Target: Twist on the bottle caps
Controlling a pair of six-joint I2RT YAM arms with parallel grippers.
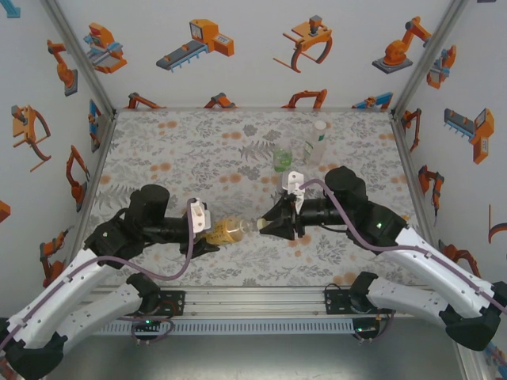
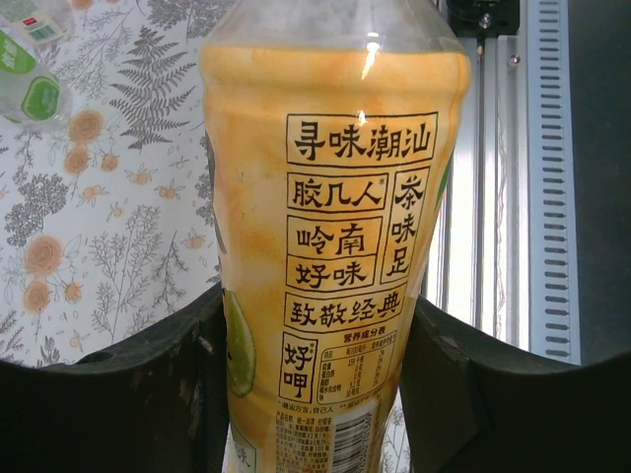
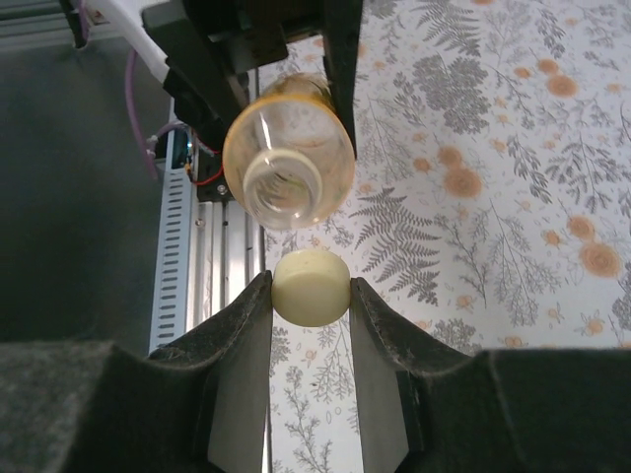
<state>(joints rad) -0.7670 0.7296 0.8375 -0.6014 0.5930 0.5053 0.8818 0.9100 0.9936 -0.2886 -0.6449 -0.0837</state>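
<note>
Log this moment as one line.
left pincer: shut on yellow bottle | right pincer: shut on pale cap | pale cap: not yet on yellow bottle

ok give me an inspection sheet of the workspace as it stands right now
surface: floral-print tabletop
job's things: yellow-amber bottle held on its side, mouth uncapped; pale cap close to the mouth, not on it; green-labelled bottle and tall clear bottle upright at the far side
clutter: nothing seen
grippers: left gripper shut on the yellow-amber bottle; right gripper shut on the pale cap
cables: purple cable looping along each arm
surroundings: walls printed with robot pictures; metal rail at the near edge
</note>
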